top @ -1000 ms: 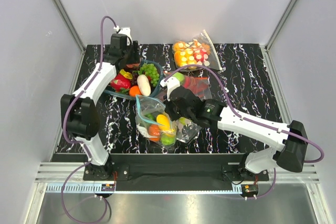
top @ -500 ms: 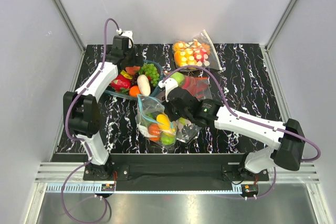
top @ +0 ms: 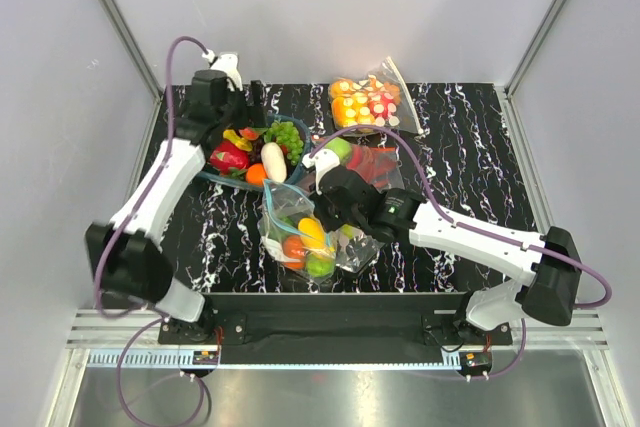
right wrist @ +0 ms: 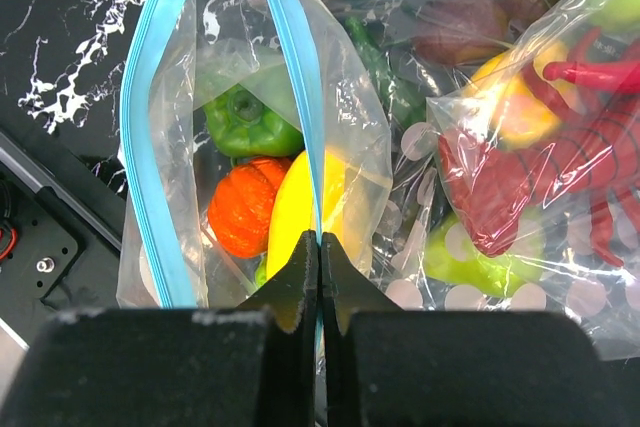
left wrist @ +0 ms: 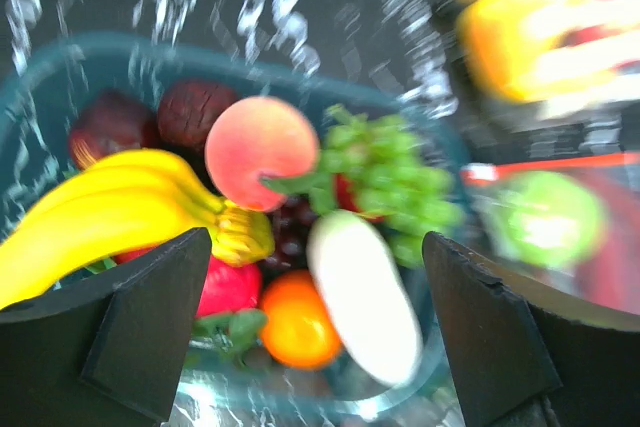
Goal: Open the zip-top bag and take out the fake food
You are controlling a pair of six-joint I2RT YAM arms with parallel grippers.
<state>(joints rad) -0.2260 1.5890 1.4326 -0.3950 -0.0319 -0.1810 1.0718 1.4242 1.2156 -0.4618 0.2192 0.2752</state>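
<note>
The zip-top bag [top: 290, 229] lies at the table's near middle with its mouth open and its two teal strips [right wrist: 150, 147] apart. My right gripper [right wrist: 320, 237] is shut on the right-hand strip [right wrist: 298, 107]; it also shows in the top view [top: 322, 205]. Inside the bag I see a green piece [right wrist: 245, 122], an orange piece [right wrist: 243, 219] and a yellow piece [right wrist: 295, 212]. My left gripper [left wrist: 315, 237] is open and empty above a teal bowl [left wrist: 110, 52] that holds a banana [left wrist: 110, 217], a peach [left wrist: 258, 147], green grapes [left wrist: 390, 162] and an orange [left wrist: 295, 322]. The left gripper also shows in the top view [top: 248, 107].
A larger clear bag with a red toy lobster lies against the zip-top bag's right side, under my right arm. A small bag of orange and red-white pieces [top: 368, 102] sits at the back. The bowl [top: 212, 179] also holds a white eggplant [left wrist: 365, 292]. Enclosure walls stand on three sides.
My left arm has swung out to the left and its gripper has shifted a little to the far left over the bowl. My right gripper stays shut on the bag's strip.
</note>
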